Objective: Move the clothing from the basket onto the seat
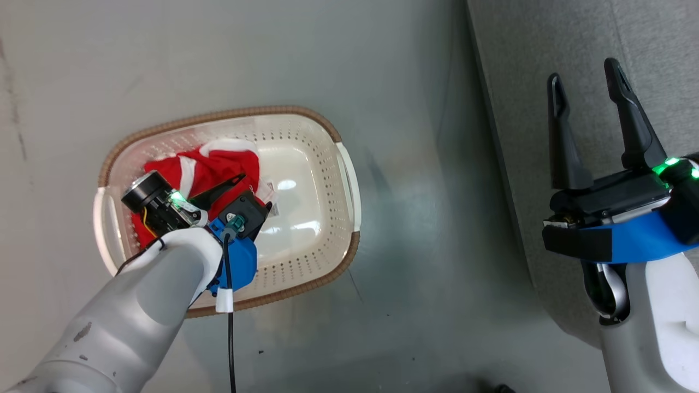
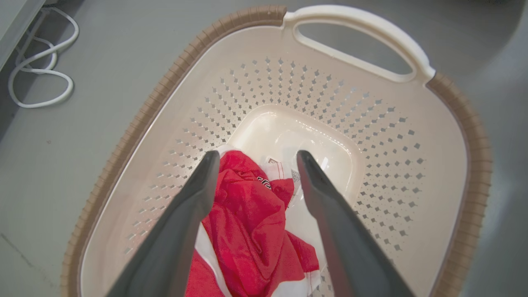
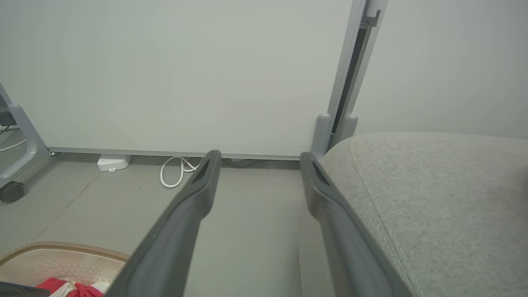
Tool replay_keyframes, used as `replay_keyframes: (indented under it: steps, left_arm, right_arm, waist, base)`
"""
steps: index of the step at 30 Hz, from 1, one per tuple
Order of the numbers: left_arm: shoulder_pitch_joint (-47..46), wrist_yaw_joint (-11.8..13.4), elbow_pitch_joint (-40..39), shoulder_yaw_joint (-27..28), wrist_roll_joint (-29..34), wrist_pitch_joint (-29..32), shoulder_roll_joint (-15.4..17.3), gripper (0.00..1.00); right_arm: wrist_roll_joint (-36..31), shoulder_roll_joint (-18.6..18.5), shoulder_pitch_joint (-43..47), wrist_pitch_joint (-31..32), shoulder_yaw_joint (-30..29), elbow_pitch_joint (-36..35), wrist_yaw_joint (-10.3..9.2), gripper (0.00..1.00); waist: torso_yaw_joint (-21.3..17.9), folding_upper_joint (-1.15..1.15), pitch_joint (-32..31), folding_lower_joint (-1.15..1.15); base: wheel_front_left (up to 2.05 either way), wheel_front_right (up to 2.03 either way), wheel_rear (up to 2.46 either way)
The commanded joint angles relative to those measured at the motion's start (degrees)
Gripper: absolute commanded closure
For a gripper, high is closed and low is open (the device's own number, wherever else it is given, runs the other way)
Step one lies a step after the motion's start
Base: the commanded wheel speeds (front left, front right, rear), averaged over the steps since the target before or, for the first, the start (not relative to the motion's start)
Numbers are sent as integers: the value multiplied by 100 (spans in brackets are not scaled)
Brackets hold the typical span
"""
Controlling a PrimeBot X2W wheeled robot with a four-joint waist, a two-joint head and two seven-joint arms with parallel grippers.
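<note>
The cream-white basket [image 1: 349, 180] with a brown rim stands on the floor, and red clothing [image 1: 218, 166] with white trim lies bunched in its left half. My left gripper [image 1: 254, 191] reaches down into the basket. In the left wrist view it is open [image 2: 258, 156], its fingers straddling the red clothing [image 2: 247, 222] well above the basket [image 2: 474, 136] bottom, with nothing pinched. My right gripper [image 1: 584, 71] hangs open and empty over the light grey seat [image 1: 546, 43]. In the right wrist view that gripper [image 3: 260, 156] is beside the seat [image 3: 445, 198], with the basket [image 3: 62, 258] at lower left.
Grey floor [image 1: 409, 82] lies between basket and seat. A white cable [image 2: 37, 78] loops on the floor beyond the basket. A pale wall panel [image 3: 185, 74] on feet, a cable coil [image 3: 175, 171], a white block [image 3: 113, 162] and a caster wheel [image 3: 12, 192] stand ahead.
</note>
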Motion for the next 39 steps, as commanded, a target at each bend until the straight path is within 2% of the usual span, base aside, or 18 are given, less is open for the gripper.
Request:
replay_keyframes:
  steps: [1, 6, 11, 21, 26, 34, 35, 36, 39]
  left_arm:
    - [-182, -3, 107, -172, -63, 63, 9, 0]
    - [-491, -3, 434, -773, -360, 390, 45, 0]
    - [-719, -3, 568, -1136, -457, 777, 141, 0]
    - [-977, -3, 765, -1253, -168, 1509, 295, 0]
    - [-1128, -4, 886, -1257, 157, 1639, 327, 0]
    - [-1329, -4, 1061, -1257, 286, 1779, 263, 0]
    - [-1356, -4, 1073, -1257, 283, 1771, 250, 60]
    - [-1381, -4, 1075, -1257, 338, 1729, 244, 98]
    - [-1382, -4, 1108, -1258, 328, 1703, 210, 100]
  right_arm:
    - [-1, -21, -130, -20, 12, -50, 1, 0]
    - [-3, -34, -313, -20, 32, -135, 1, 0]
    - [2, -48, -490, -20, 48, -212, 1, 0]
    - [-37, 6, -648, -20, 47, -375, 1, 0]
    - [-29, -1, -647, -20, 26, -442, 1, 0]
    - [-38, 18, -638, -20, -7, -472, 1, 0]
    - [-44, 21, -639, -20, -12, -471, 1, 0]
    - [-51, 27, -642, -20, -10, -467, 1, 0]
    - [-69, 33, -648, -20, -22, -449, 1, 0]
  waist:
    - [-89, 0, 305, -1]
    - [-140, 0, 691, -1]
    - [-191, 0, 1043, -1]
    - [-277, 0, 1567, -1]
    - [-309, 0, 1764, -1]
    - [-313, 0, 1921, -1]
    - [-308, 0, 1926, -1]
    - [-306, 0, 1928, -1]
    - [-286, 0, 1910, -1]
  base:
    - [0, 0, 0]
    - [0, 0, 0]
    - [0, 0, 0]
    - [0, 0, 0]
    - [0, 0, 0]
    - [0, 0, 0]
    - [0, 0, 0]
    - [0, 0, 0]
    - [0, 0, 0]
